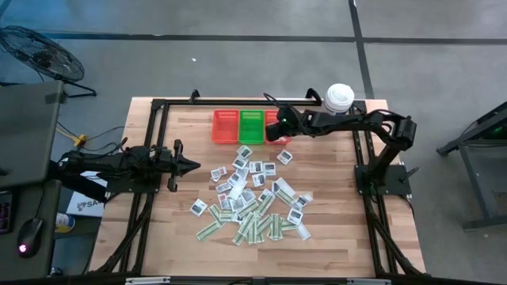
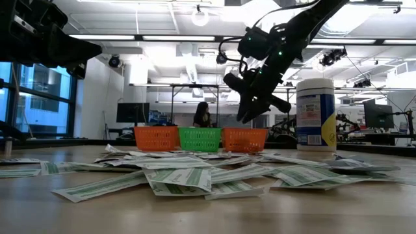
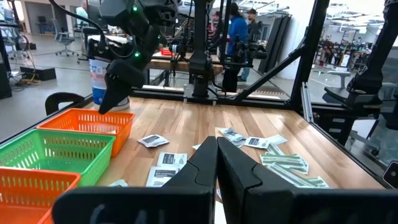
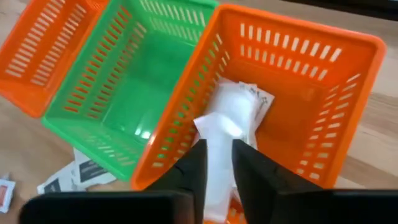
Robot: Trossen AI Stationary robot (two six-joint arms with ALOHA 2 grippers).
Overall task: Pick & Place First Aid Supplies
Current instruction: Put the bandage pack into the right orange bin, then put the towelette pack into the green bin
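R gripper (image 4: 217, 163) jaws parted, white packet (image 4: 233, 112) dropped into orange basket (image 4: 323, 81); L gripper (image 1: 190, 165) shut, idle. Dozens of packets (image 1: 253, 202) left on table.

The wooden table (image 1: 333, 182) carries scattered packets (image 1: 252, 198), three baskets (image 1: 251, 126) and a tub (image 1: 338, 98).

Three baskets (image 1: 252, 126) stand side by side in a row near the bench's (image 1: 333, 198) far edge, with a tub (image 1: 338, 98) at the far right corner. A packet (image 4: 239, 109) lies in the basket nearest the tub, beneath the right gripper (image 1: 273, 131). The other packets (image 1: 252, 198) lie scattered from mid-bench toward the near edge, and the left gripper (image 1: 192, 165) sits left of them.
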